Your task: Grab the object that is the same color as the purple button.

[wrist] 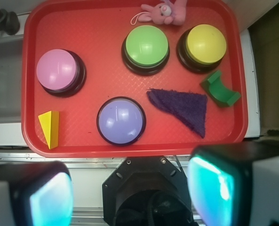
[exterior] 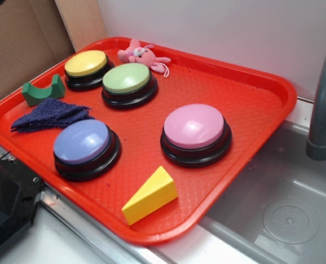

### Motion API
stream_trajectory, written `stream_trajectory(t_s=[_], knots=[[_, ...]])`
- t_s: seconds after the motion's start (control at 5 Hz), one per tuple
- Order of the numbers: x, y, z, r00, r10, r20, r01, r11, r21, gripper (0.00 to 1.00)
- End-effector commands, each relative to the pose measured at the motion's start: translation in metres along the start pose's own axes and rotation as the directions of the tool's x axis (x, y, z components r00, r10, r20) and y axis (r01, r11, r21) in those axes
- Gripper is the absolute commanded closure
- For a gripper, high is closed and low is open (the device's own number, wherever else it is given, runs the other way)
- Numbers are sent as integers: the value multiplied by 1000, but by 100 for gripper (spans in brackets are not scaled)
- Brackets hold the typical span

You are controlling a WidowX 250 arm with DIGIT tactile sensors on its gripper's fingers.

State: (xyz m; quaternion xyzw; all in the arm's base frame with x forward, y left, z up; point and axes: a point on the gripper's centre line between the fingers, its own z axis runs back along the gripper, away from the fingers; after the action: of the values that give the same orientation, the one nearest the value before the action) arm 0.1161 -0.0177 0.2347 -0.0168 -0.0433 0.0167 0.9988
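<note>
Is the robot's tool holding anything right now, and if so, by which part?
Nothing is held. The tool is open and empty, back from the red tray. The purple cloth lies untouched on the tray beside the purple button.

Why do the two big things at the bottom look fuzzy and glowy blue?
In the wrist view those are the claw fingers, too close to the camera to be sharp, glowing teal where light catches them. The purple button shows a small bright glare spot. In the exterior view the cloth looks slightly soft.
</note>
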Motion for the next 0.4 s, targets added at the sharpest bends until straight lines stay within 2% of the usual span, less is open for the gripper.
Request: stream_trajectory(t_s=[0.0, 0.2], knots=[[0, 0, 0, 1000, 0, 0, 0, 1000, 0, 0], [12, 14, -13, 965, 257, -62, -260, 964, -62, 0]])
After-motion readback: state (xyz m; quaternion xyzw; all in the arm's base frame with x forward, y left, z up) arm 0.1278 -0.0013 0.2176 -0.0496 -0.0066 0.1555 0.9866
